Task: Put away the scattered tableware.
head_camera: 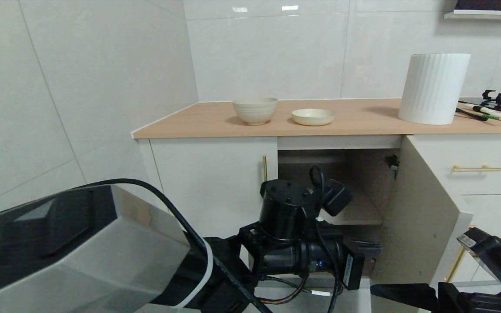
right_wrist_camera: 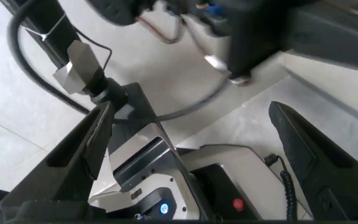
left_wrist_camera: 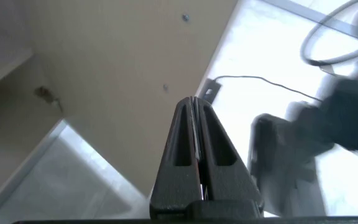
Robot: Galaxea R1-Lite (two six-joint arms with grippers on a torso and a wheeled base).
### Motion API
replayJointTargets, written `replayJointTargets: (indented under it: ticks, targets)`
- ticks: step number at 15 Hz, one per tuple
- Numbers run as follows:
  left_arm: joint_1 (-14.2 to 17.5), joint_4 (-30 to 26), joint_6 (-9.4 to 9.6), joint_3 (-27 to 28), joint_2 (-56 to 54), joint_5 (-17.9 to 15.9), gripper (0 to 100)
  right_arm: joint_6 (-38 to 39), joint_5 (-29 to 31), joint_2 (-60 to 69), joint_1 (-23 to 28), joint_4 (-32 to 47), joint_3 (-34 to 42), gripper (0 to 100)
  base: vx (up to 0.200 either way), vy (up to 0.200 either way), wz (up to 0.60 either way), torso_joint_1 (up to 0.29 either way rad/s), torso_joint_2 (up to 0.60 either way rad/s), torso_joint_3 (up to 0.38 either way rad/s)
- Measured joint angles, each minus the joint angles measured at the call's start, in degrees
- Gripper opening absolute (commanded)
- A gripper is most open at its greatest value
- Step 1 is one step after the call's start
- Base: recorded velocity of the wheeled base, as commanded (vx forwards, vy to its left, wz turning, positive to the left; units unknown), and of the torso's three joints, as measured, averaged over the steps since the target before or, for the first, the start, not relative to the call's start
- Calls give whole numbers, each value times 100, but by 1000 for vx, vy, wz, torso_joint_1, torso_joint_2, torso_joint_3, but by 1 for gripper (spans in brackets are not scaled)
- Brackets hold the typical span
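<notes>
My worry is the lift: both arms sit low, below the counter beside the open cabinet door, so raising either could clip the counter's edge or that door. My left gripper is pinched closed on nothing, and the right gripper is spread wide. The bowl and shallow dish stand near each other on the counter's left half, pale and smooth-looking, so probably slippery to pinch.

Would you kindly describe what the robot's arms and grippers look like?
The left arm has a grey-and-black boxy shell, a black cable and a white band; the right arm is black. The left gripper has slim, tapered black jaws; the right gripper has the same tapered black jaws.
</notes>
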State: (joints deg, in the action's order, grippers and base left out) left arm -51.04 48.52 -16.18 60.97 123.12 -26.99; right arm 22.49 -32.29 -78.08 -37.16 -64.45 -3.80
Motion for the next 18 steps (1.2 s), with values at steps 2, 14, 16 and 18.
replayJointTargets:
  ticks: [2, 14, 16, 18]
  targets:
    - [397, 138, -60, -234, -133, 72, 0, 0, 2, 13, 1, -4, -13, 100, 0, 0, 0, 0, 0, 0]
    - [3202, -1097, 118, -2319, -2977, 652, 0, -684, 1730, -2690, 908, 152, -2857, 100, 0, 0, 0, 0, 0, 0]
    - [3586, -2000, 257, -2392, -3619, 655, 0, -969, 2444, -3138, 1029, 917, -3743, 100, 0, 0, 0, 0, 0, 0]
    - [3823, -2427, 296, -2445, -4055, 674, 100, -1300, 2884, -3280, 1070, 2228, -4614, 100, 0, 0, 0, 0, 0, 0]
